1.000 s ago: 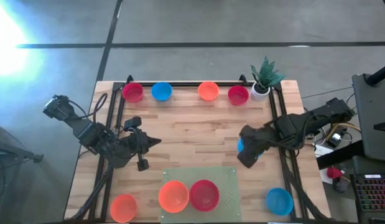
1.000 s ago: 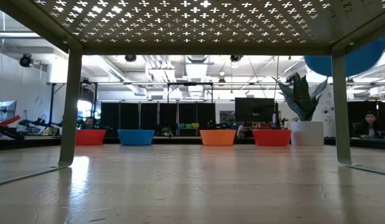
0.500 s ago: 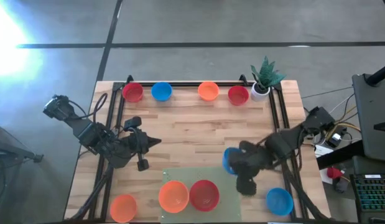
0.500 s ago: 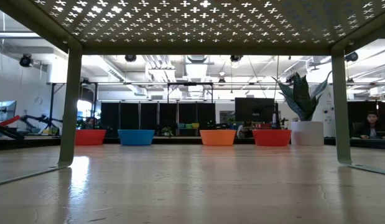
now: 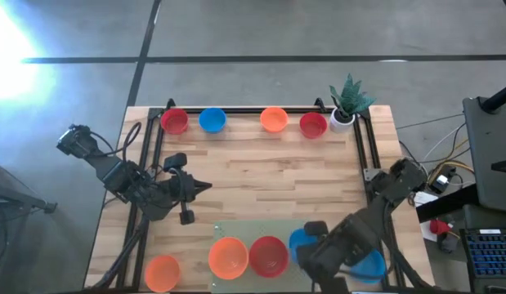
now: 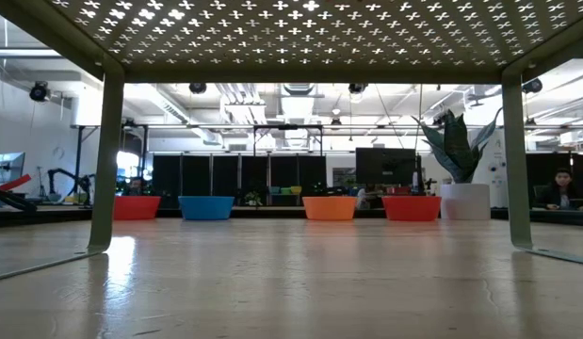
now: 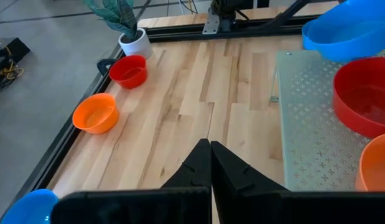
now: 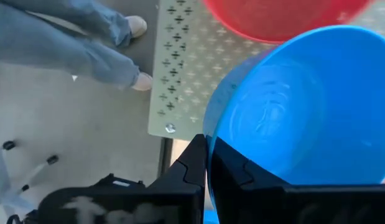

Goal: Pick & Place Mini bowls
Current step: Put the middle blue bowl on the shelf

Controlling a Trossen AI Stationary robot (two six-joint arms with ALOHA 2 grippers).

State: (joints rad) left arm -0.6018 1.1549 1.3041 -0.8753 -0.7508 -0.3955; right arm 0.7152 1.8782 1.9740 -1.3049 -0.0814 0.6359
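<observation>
My right gripper (image 8: 206, 148) is shut on a blue mini bowl (image 5: 299, 241), held over the right end of the green perforated platform (image 5: 244, 229), beside a red bowl (image 5: 268, 255) and an orange bowl (image 5: 228, 256) that stand on it. The left wrist view shows this blue bowl (image 7: 347, 28) past the red one (image 7: 366, 93). Along the far edge stand a red (image 5: 174, 121), a blue (image 5: 212, 120), an orange (image 5: 273, 119) and a red bowl (image 5: 312, 124). My left gripper (image 5: 205, 186) is shut and waits at the table's left. My right gripper pinches the blue bowl by its rim (image 8: 209, 127), one finger (image 8: 189, 165) outside the wall and the other inside. The bowl sits tilted, its open side toward the wrist camera. I cannot tell whether its base touches the platform.
A white pot with a green plant (image 5: 344, 102) stands at the far right corner. Another blue bowl (image 5: 371, 265) lies near the right front corner, partly under my right arm, and an orange bowl (image 5: 162, 272) at the left front. A person's legs (image 8: 86, 43) show past the near edge.
My right gripper has carried the blue bowl from the table's right middle toward the near edge and leftward, ending over the platform's right end beside the red bowl. The left arm has kept still.
</observation>
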